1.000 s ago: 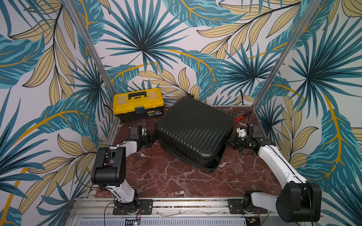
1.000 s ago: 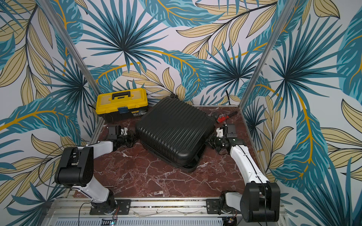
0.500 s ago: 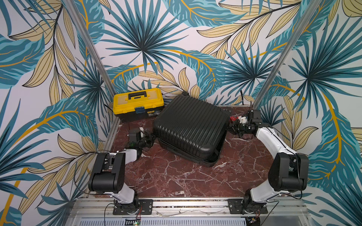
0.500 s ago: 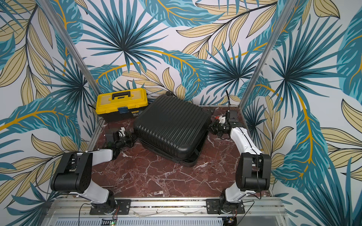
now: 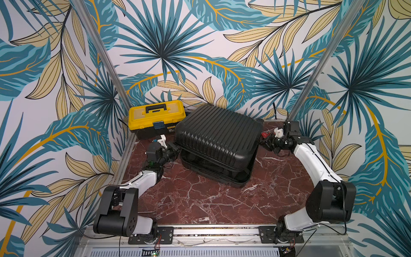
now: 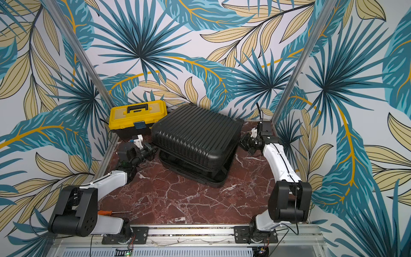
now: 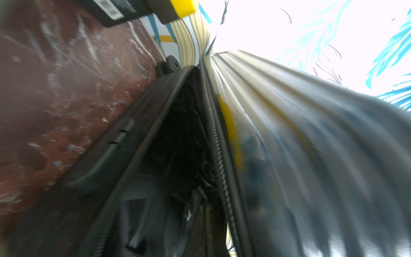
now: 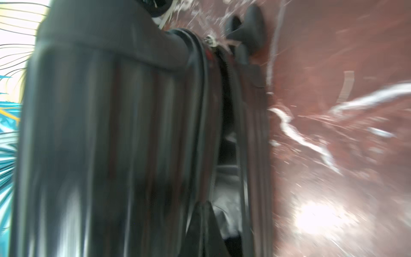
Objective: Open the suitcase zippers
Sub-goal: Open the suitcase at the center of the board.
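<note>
Barcode sticker (image 7: 110,10) on yellow-and-black plastic toolbox (image 5: 156,118): unreadable. Count: one toolbox, one suitcase, two arms. Left gripper (image 5: 175,151), fingers together, at left edge of black ribbed hard-shell suitcase (image 5: 218,135), mid-frame on red marble table (image 5: 200,200). Black zip track (image 7: 219,155) parted there. Right gripper (image 5: 266,142), fingers together, at right edge. Suitcase sits higher in frame than a second ago.

The suitcase (image 5: 218,133) beside me has a ribbed black shell, glossy like hard plastic; its zippers (image 7: 219,160) are matt toothed tracks and the lining (image 7: 178,138) looks like dull black cloth. At its ten o'clock the toolbox (image 5: 155,113) lid is smooth yellow plastic; my tabletop (image 5: 200,200) is polished red-brown marble, veined white.
</note>
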`<act>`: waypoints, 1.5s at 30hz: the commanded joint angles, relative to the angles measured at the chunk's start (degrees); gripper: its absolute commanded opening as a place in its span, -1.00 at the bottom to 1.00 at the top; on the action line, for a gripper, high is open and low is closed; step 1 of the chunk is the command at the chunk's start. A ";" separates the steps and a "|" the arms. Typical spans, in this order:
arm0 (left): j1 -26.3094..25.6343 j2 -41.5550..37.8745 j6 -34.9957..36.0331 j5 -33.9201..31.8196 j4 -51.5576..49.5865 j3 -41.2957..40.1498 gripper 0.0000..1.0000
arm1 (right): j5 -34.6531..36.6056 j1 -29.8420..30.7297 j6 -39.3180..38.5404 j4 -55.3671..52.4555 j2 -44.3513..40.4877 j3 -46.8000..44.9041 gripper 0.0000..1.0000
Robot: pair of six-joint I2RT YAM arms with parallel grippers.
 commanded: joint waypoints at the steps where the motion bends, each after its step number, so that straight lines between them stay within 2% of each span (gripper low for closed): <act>1: -2.13 -1.35 1.52 0.28 4.37 4.79 -1.00 | 8.26 0.14 -3.00 -5.87 -7.30 -3.61 -0.84; 5: -4.61 -1.75 1.97 -0.63 1.90 8.76 -1.00 | 3.22 0.25 -1.71 -4.93 -13.60 -11.22 -0.83; 10: -7.14 -1.69 4.43 -1.50 -2.14 14.04 -1.00 | -7.85 2.77 5.18 5.55 -20.01 -21.15 -0.88; 14: -8.23 -0.04 5.77 -1.45 -3.49 16.09 -1.00 | -11.99 4.58 10.92 15.53 -17.52 -20.89 -0.88; 20: -8.69 0.19 6.96 -0.66 -4.65 14.52 -1.00 | -15.40 4.90 19.20 30.34 -5.83 -13.47 -0.89; 24: -9.18 -1.89 11.25 -0.03 -11.90 14.12 -0.98 | -14.67 4.83 18.69 30.13 0.54 -6.35 -0.89; 26: -9.47 -3.19 13.36 0.10 -15.67 13.21 -0.90 | -14.66 4.52 16.86 27.28 4.27 -1.54 -0.90; 29: -9.90 -5.15 16.14 0.78 -21.66 11.97 -0.65 | -14.78 3.49 15.50 24.56 10.62 5.87 -0.91; 32: -10.20 -8.22 20.76 0.17 -31.15 12.59 -0.56 | -15.32 2.15 16.74 24.19 15.71 12.48 -0.94; 38: -10.46 -12.94 29.77 -4.05 -48.37 20.29 -0.38 | -16.72 1.92 24.53 27.41 22.49 26.17 -0.96; 41: -10.61 -11.13 32.60 -4.81 -53.65 24.66 -0.34 | -16.84 1.92 27.57 26.89 26.29 34.61 -0.96; 45: -11.30 -7.79 33.94 -5.71 -55.60 27.58 -0.22 | -17.66 2.08 33.25 31.55 28.12 37.59 -0.96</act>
